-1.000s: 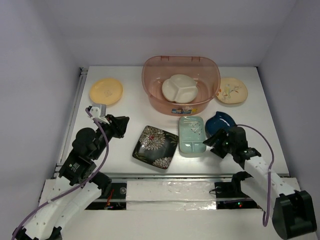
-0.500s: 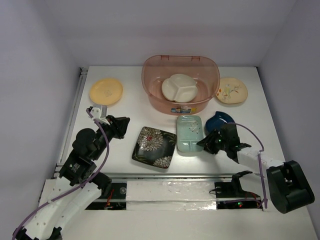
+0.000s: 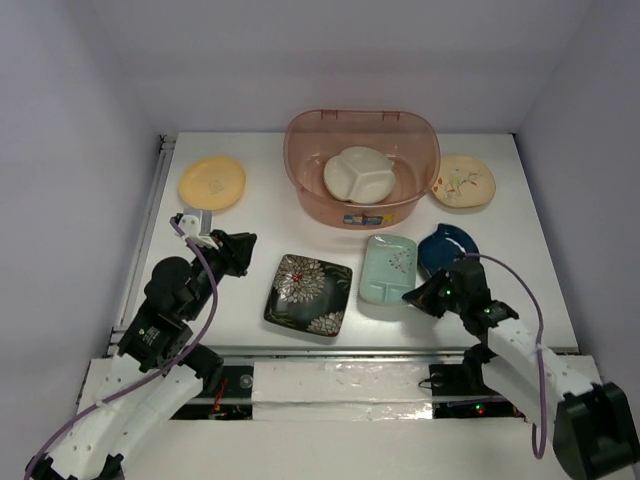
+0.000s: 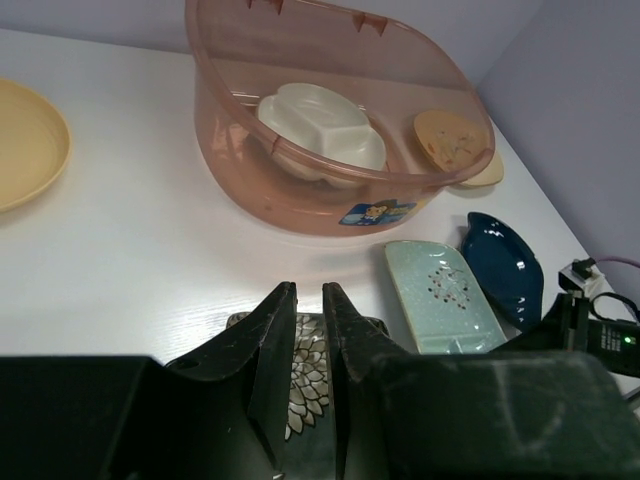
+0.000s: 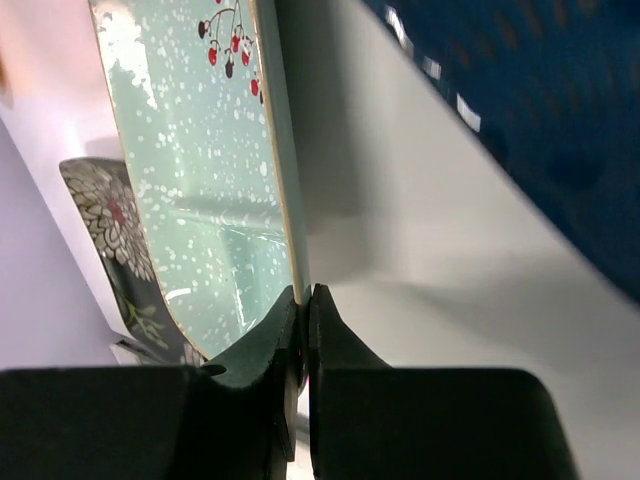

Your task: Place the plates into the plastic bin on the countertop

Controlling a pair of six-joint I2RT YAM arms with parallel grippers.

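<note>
Right pincer pinching rim of glossy speckled green plate, blue leaf-shaped plate lying beside; left pincer hovering barely open, empty.

The green plate is now clamped at its near edge by the right gripper, earlier open, and is turned toward 1 o'clock.

Closed in by a plain pale-lilac back wall, left wall and right wall; lit softly, evenly.
</note>
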